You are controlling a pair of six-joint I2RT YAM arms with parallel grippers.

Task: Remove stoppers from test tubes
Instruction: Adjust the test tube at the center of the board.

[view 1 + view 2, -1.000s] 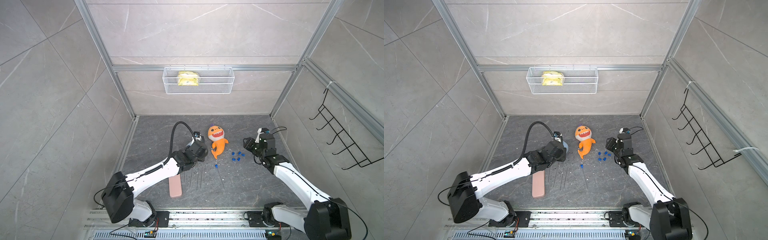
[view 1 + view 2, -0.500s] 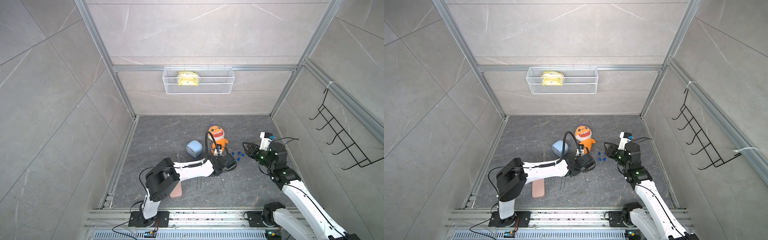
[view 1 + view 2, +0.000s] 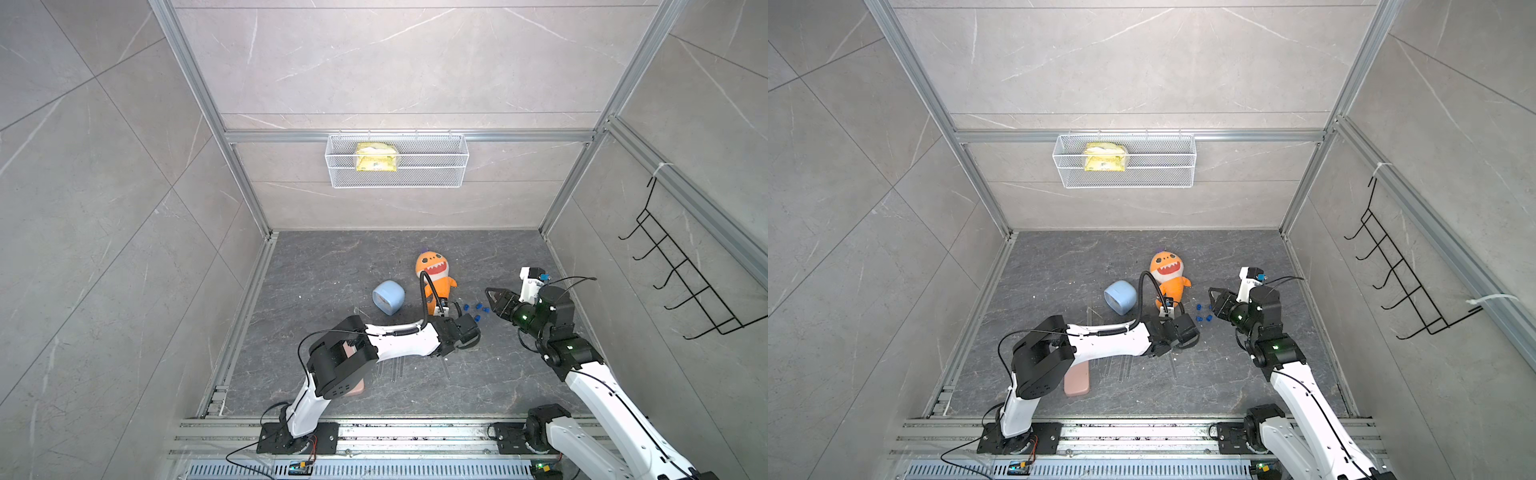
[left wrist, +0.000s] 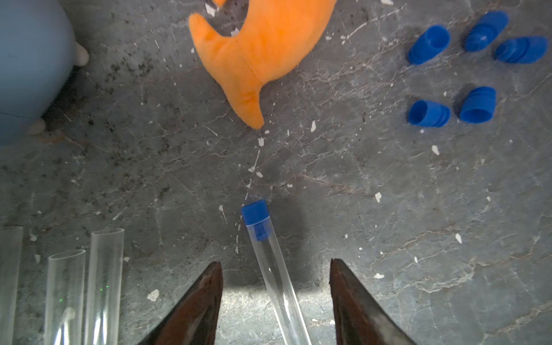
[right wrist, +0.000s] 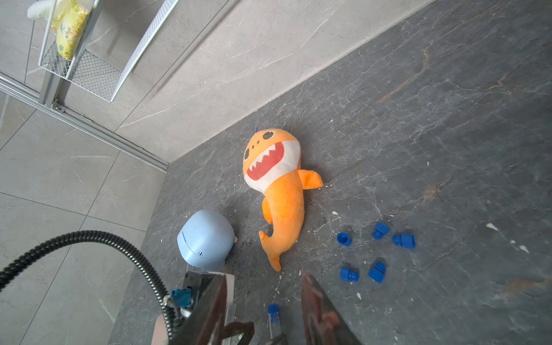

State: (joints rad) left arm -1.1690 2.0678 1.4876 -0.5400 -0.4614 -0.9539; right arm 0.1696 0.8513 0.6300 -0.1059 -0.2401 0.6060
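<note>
Stoppers, five loose, lie just beside the right pincer in a top view. Left wrist view: the left pincer is open astride a capped test tube, likely to steady it. Right wrist view: the right pincer, open and empty, faces that tube's stopper.

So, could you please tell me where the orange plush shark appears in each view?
In a top view: the orange plush shark lies mid-floor, toward the back wall.
In a top view: the shark lies just right of the pale blue cup.
Left wrist: only its tail half, beyond the open jaws of the left gripper.
Right wrist: whole, face showing.
Shared landmark: loose blue stoppers beside its tail.
</note>
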